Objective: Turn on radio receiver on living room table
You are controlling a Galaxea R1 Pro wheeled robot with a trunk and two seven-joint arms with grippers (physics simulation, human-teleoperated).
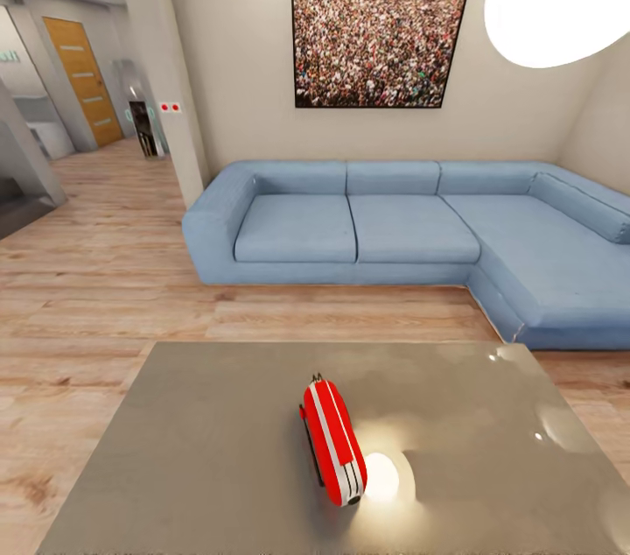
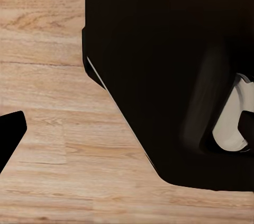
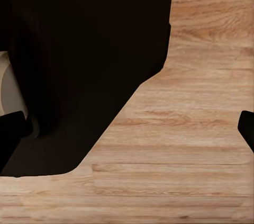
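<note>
Grippers' openness untellable, dark robot body (image 2: 174, 65) blocking wrist views; radio receiver (image 1: 333, 441) on table (image 1: 201, 450).

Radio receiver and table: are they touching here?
Touching. In the head view the radio receiver stands on the table, its lower edge meeting the glossy grey top with no gap.

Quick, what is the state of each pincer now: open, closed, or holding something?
Left pincer: open, holding nothing, above the wood floor.
Right pincer: open, holding nothing, also above the floor.
</note>
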